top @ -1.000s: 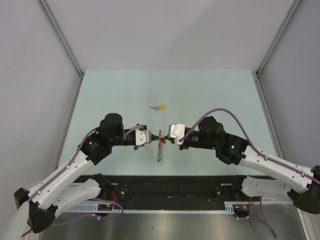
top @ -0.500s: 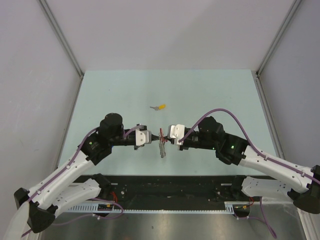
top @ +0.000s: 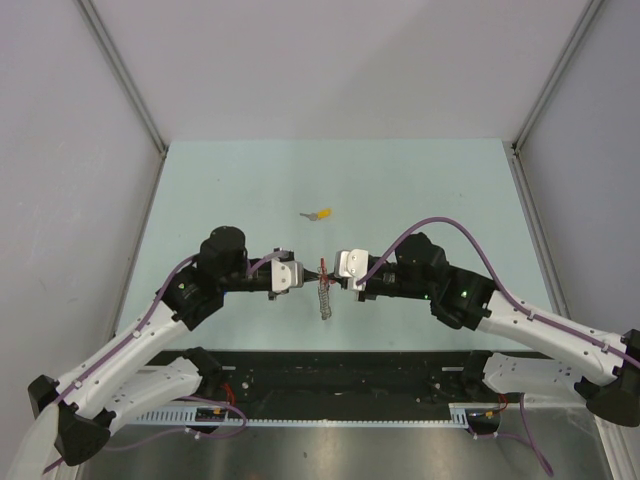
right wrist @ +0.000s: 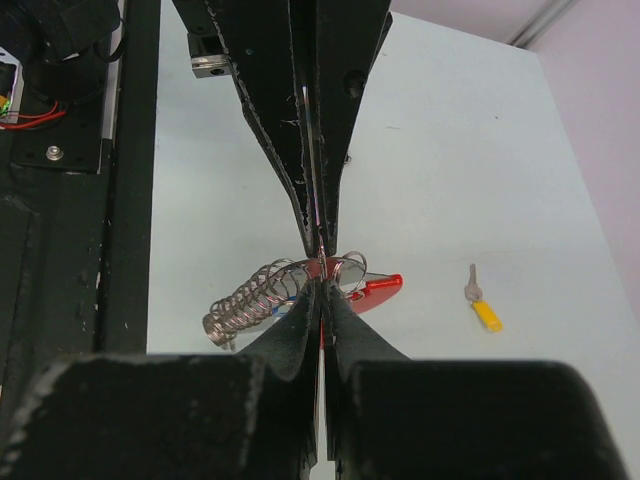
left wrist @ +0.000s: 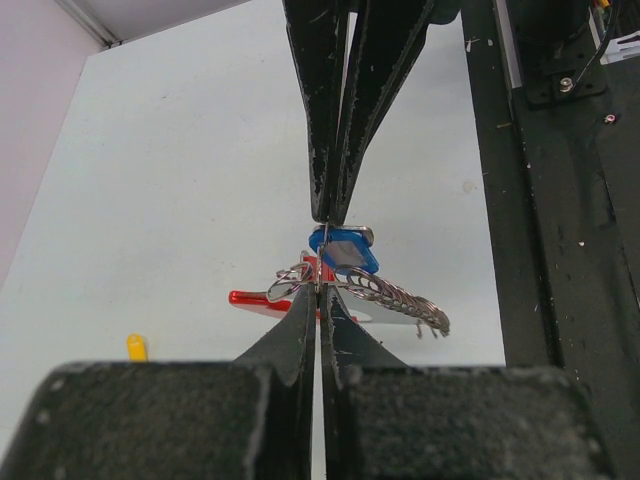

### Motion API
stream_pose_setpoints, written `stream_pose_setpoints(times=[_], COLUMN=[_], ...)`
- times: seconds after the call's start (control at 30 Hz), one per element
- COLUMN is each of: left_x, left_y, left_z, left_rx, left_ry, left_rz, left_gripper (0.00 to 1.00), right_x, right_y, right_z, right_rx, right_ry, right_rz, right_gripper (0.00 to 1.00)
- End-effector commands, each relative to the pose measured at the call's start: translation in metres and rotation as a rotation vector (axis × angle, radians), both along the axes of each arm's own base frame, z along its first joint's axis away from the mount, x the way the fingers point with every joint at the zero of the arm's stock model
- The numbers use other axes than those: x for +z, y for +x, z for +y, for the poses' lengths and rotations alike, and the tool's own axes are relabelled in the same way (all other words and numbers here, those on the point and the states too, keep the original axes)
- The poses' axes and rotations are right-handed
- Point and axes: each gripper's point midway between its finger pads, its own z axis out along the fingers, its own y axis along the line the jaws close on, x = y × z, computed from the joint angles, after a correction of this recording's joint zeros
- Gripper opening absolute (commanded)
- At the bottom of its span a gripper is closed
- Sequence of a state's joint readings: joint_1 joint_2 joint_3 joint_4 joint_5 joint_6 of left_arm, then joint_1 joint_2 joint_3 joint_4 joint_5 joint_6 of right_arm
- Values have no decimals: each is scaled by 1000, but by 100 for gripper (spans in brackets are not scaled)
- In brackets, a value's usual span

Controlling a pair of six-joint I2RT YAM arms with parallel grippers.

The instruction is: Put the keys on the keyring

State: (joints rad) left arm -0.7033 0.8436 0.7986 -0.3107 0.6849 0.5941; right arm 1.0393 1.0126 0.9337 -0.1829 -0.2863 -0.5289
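Two grippers meet tip to tip over the near middle of the counter (top: pixel 420 190), and the keyring (top: pixel 323 290) hangs between them. The left gripper (top: pixel 312 277) comes in from the left and the right gripper (top: pixel 333 276) from the right, both lying nearly level, with the arms bent out to either side.

From the left wrist, the left gripper (left wrist: pixel 320 292) has its jaws pressed together, with a thin loop of the keyring (left wrist: pixel 395 297) caught right at the tips. The chain (left wrist: pixel 405 300) trails off to the right of the pinch and the red tag (left wrist: pixel 252 298) sticks out to the left. A blue key (left wrist: pixel 345 250) sits just above the pinch, touching the ring, and the tip of the right gripper (left wrist: pixel 328 212) comes down onto its top edge.

From the right wrist, the right gripper (right wrist: pixel 320 288) is likewise pressed together, its tips at the wire loops of the keyring (right wrist: pixel 245 300); whether it nips the ring or the key I cannot tell. The left gripper (right wrist: pixel 320 245) points straight at it, tips all but touching.

The yellow key (top: pixel 320 214) lies flat on the counter by itself, farther back and well apart from the keyring
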Motion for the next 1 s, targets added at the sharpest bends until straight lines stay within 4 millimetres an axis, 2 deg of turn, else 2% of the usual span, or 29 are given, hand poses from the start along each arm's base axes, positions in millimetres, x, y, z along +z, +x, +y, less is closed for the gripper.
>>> stream_pose_setpoints(times=[0.0, 0.23, 0.4, 0.67, 0.97], left_x=[9, 7, 7, 6, 6], left_y=[-4, -3, -3, -2, -3], left_z=[-4, -5, -5, -5, -6], left_rx=[-43, -39, -39, -37, -44], left_ry=[-22, -19, -18, -16, -19], left_rz=[-42, -38, -35, -33, -29], left_gripper=[0, 0, 0, 0, 0], right_x=[26, 31, 25, 27, 23], right_y=[1, -1, 3, 7, 2], right_z=[3, -1, -1, -4, 2], right_rx=[1, -5, -22, -57, -19], right_ry=[48, 59, 37, 38, 37], right_rz=[-42, -50, -46, -52, -42], right_gripper=[0, 0, 0, 0, 0])
